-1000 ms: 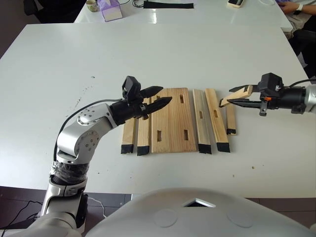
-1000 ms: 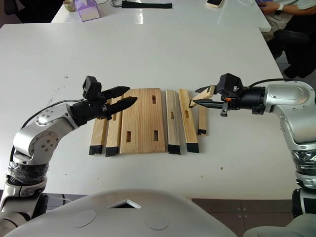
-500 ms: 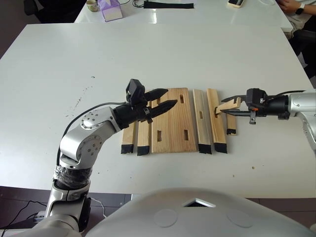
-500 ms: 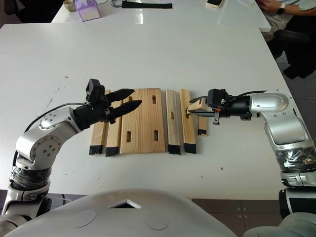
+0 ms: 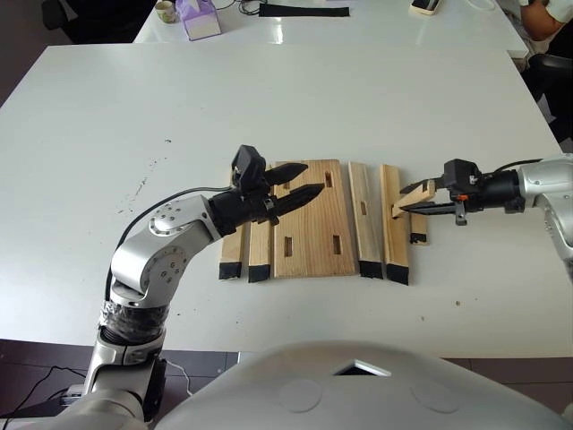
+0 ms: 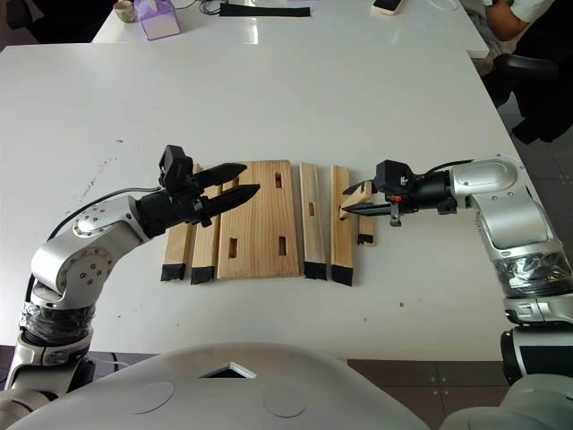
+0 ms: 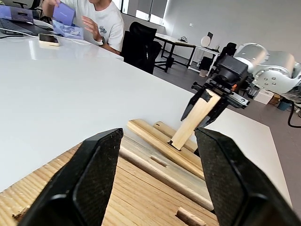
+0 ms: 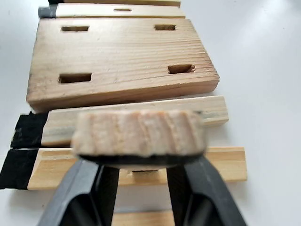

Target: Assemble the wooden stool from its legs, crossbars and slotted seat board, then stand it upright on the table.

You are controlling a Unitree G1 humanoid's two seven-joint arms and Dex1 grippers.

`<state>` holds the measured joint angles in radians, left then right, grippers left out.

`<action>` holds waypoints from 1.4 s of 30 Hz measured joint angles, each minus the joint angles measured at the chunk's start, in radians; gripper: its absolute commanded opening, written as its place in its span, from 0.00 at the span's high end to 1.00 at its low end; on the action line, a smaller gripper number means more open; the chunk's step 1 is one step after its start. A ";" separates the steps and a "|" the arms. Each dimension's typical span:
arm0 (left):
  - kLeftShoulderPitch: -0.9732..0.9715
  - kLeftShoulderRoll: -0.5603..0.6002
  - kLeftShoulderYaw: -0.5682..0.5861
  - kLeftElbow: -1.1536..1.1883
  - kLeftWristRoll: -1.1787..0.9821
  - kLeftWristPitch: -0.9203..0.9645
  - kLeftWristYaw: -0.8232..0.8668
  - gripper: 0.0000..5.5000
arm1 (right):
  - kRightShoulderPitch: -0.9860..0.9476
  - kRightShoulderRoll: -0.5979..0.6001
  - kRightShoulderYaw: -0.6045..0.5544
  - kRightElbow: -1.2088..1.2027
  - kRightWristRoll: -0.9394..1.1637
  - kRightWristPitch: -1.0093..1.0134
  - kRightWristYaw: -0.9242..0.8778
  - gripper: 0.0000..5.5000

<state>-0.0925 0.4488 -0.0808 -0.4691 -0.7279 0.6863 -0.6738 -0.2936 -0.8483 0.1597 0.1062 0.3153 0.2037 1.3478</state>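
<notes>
The slotted seat board (image 5: 309, 219) lies flat mid-table. Two black-tipped legs (image 5: 247, 246) lie along its left side and two slotted legs (image 5: 376, 222) along its right, with a short piece (image 5: 418, 226) beyond them. My left gripper (image 5: 314, 178) hovers open over the board's far left part, its fingers (image 7: 96, 179) spread with nothing between them. My right gripper (image 5: 412, 198) is shut on a short crossbar (image 5: 415, 194), also seen as the crossbar (image 7: 195, 117). It is tilted, its lower end down on the rightmost slotted leg (image 8: 225, 165).
The white table (image 5: 134, 107) has wide free room to the left and far side. On a second table behind stand a tissue box (image 5: 199, 16), a cup (image 5: 166, 10) and a black strip (image 5: 304, 10).
My right gripper carried the crossbar leftward and down onto the rightmost slotted leg, which shifted slightly. My left gripper moved a little rightward over the seat board, still open.
</notes>
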 measured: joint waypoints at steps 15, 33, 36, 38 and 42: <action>-0.035 0.015 -0.007 0.014 -0.010 0.040 -0.048 0.48 | 0.022 0.095 -0.017 0.059 0.031 -0.038 -0.107 0.77; -0.027 0.011 -0.038 0.004 0.001 0.040 -0.048 0.48 | 0.015 0.141 0.097 0.232 -0.083 -0.107 -0.182 0.61; -0.029 0.007 -0.042 0.006 0.001 0.041 -0.048 0.48 | 0.034 0.166 0.100 0.227 -0.094 -0.141 -0.231 0.53; -0.030 0.006 -0.042 0.005 0.001 0.041 -0.048 0.48 | 0.052 0.183 0.088 0.225 -0.094 -0.160 -0.264 0.47; -0.029 0.003 -0.042 0.005 0.001 0.040 -0.045 0.48 | 0.085 0.194 0.056 0.186 -0.089 -0.162 -0.304 0.44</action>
<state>-0.1218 0.4515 -0.1229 -0.4642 -0.7264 0.7264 -0.7188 -0.2084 -0.6546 0.2156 0.2924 0.2266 0.0415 1.0442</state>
